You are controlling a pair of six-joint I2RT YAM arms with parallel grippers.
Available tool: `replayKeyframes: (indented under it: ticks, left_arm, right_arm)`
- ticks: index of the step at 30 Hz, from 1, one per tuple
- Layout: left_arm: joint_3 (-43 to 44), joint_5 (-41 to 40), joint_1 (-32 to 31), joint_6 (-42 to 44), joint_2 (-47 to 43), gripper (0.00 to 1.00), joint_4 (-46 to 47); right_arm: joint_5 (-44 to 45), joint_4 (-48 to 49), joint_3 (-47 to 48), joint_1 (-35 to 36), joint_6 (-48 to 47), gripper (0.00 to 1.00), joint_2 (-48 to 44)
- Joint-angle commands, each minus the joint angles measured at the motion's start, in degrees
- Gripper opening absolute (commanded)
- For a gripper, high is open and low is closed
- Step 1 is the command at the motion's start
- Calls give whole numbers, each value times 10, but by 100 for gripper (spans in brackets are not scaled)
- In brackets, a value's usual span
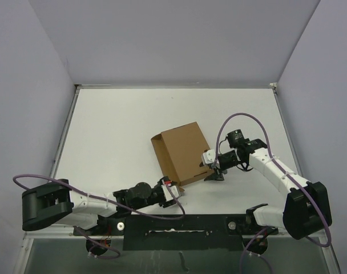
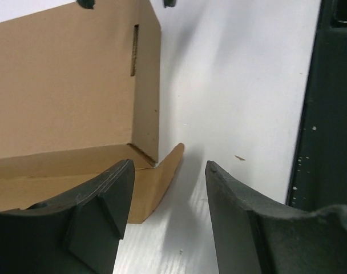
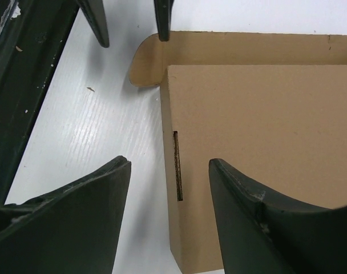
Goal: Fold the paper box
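Overhead, the paper box (image 1: pixel 182 154) sits mid-table, but its near edge is tucked under both grippers, and the dark fingers there are too small to read. Each wrist camera cuts the box off at the frame edge, so its full shape stays out of sight.

Left gripper (image 2: pixel 169 168): released, jaws standing apart, nothing clamped. A loose rounded flap (image 2: pixel 159 188) pokes out from the box's corner and lies right in the gap. Whether it touches the finger (image 2: pixel 99 222) on the box side, I can't tell.

Right gripper (image 3: pixel 169 162): released too. It straddles the box's side wall, the one with the narrow slit (image 3: pixel 177 165), with one finger over the white table (image 3: pixel 105 125) and the other over the top panel.

The left arm lies low along the table's near edge, stretched rightward. The right arm is bent at the elbow, reaching left to the box's right corner. The two grippers face each other across that near side.
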Motion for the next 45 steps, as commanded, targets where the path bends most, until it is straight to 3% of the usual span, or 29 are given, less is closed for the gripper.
replayKeyframes:
  ticks: [1,9,26,35,45]
  left_arm:
    - [27,61,41,-20,13,50,21]
    - [23,103,54,-25,18,47,2]
    - [40,63,55,-23,96,39,60]
    - [48,65,54,-33,120,35,77]
    - [51,54,55,-53,130,24,80]
  right_arm:
    - [-10,32,4,8,6,57,-4]
    - [-13,37,3,-2,17,57,-3]
    - [-28,37,1,-29,30,56,0]
    - [-50,84,16,-81,179,58,1]
    - [-33,121,19,-90,278,59,19]
